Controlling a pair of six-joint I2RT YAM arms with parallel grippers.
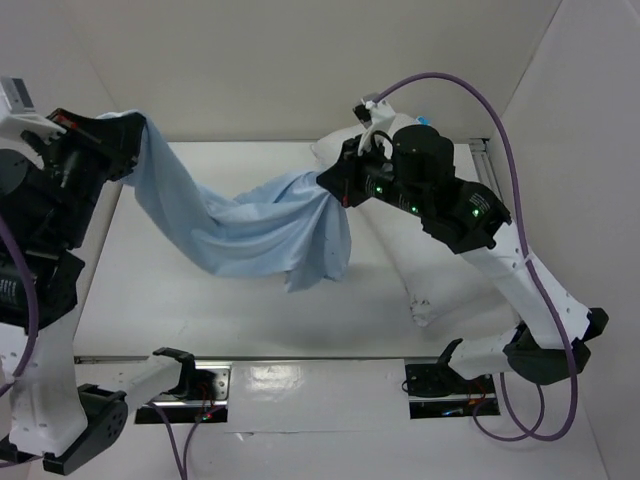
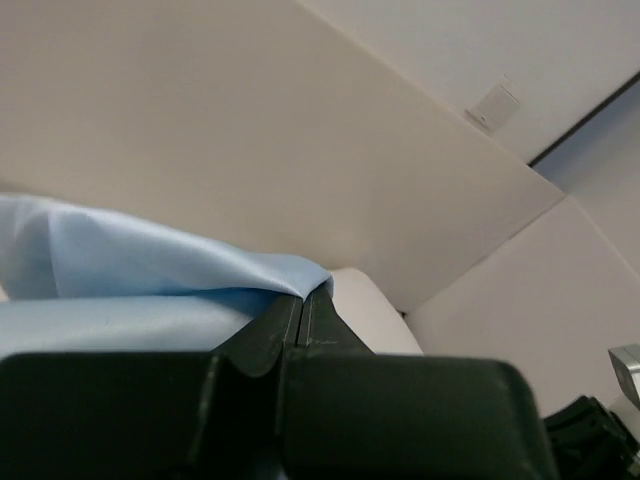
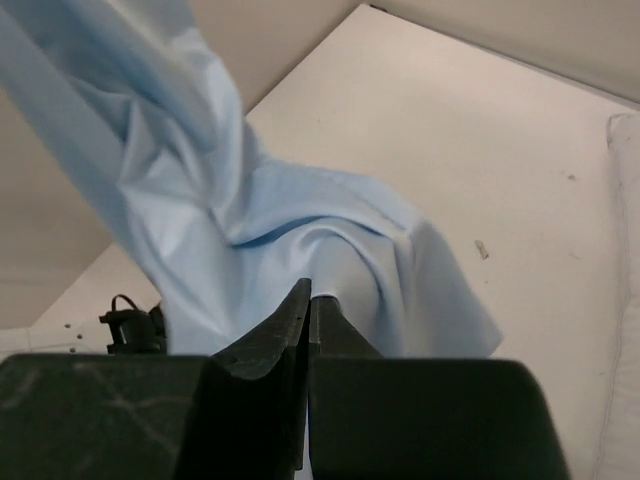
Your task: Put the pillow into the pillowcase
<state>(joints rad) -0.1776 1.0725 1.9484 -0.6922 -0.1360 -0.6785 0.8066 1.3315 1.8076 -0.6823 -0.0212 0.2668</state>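
Note:
The light blue pillowcase (image 1: 250,225) hangs stretched in the air between my two grippers, sagging toward the table in the middle. My left gripper (image 1: 128,150) is shut on one corner of it at the far left, shown in the left wrist view (image 2: 305,293) with cloth (image 2: 120,270) pinched at the tips. My right gripper (image 1: 335,185) is shut on the other end, shown in the right wrist view (image 3: 310,295) with cloth (image 3: 300,230) draping below. The white pillow (image 1: 420,270) lies on the table at right, mostly under my right arm; its edge shows in the right wrist view (image 3: 625,300).
White walls (image 1: 280,60) enclose the table on the back and both sides. The table (image 1: 150,300) front edge carries the two arm bases and cable mounts (image 1: 190,380).

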